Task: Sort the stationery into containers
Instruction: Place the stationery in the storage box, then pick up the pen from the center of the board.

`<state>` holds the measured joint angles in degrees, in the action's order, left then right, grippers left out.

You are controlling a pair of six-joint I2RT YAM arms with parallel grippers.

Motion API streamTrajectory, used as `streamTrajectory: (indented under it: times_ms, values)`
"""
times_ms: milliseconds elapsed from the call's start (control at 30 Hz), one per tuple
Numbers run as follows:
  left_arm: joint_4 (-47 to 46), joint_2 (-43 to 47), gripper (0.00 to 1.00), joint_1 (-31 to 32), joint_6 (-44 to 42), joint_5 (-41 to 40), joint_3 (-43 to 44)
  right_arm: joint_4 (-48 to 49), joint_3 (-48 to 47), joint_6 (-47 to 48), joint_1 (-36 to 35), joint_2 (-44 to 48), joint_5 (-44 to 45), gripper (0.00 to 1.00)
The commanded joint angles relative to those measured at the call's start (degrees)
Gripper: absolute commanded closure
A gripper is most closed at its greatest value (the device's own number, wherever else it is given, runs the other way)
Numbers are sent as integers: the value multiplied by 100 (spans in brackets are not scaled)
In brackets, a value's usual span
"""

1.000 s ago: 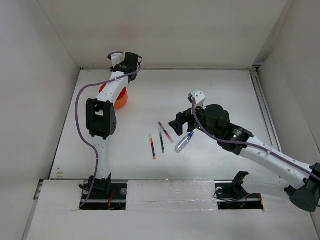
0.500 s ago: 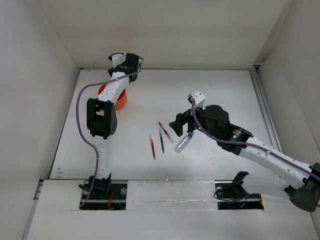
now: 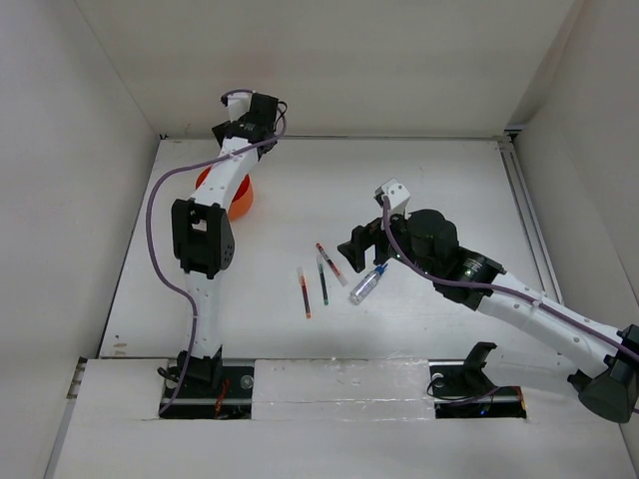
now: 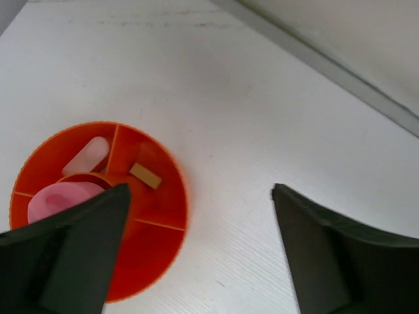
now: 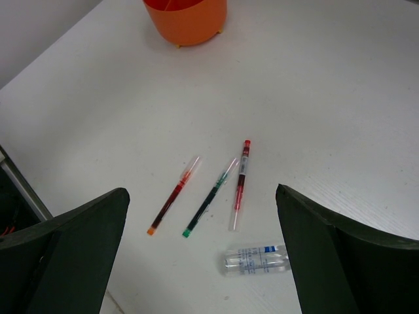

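The orange tub (image 4: 141,252) lies under my left gripper (image 4: 200,190), which hangs open and empty above its right rim. Its compartments hold a white piece (image 4: 86,156), a tan cube (image 4: 145,175) and a pink-capped bottle (image 4: 62,196). In the top view the left arm covers part of the tub (image 3: 242,202). My right gripper (image 5: 201,191) stands open above two red pens (image 5: 173,196) (image 5: 241,183), a green pen (image 5: 209,199) and a clear blue-capped bottle (image 5: 257,260), touching none. These lie mid-table: the pens (image 3: 322,281) left of the bottle (image 3: 366,285).
White walls close the table at the back and on both sides. A metal rail (image 3: 529,230) runs along the right edge. The left arm (image 3: 205,235) stretches from its base to the far left corner.
The left gripper has opened and shifted slightly toward the back wall above the tub. The right arm, pens and bottle have not moved.
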<state>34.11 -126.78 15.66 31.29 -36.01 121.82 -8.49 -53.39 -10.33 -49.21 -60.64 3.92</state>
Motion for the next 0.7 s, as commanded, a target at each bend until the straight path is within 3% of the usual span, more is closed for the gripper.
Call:
streamTrajectory:
  times_ms: [0,67,267,367,500,533,633,667]
  values:
    - [-185,707,8,270,-360,294,404,181,-93,-13,-54,9,91,0]
    - [-272,1022,0,340,-360,498,247,24,-163,-13,-54,69,257,0]
    - [-352,1910,0,674,-360,746,-447,-722,-453,-13,-54,184,758,0]
    - [-352,2621,0,1017,43,481,-1395,-1170,-612,-13,-54,290,1189,0]
    - [-720,3834,0,1141,597,1172,-3125,-1601,-866,-13,-1,536,1330,0]
    - [-878,4367,0,1324,685,1262,-3895,-1681,-867,-13,-1,605,1330,0]
    - [-1073,4864,0,1754,1054,1211,-4657,-2041,-1121,-13,-1,606,1391,0]
    - [-934,4917,0,2174,1203,1036,-4850,-2103,-1182,-13,-1,606,1461,0]
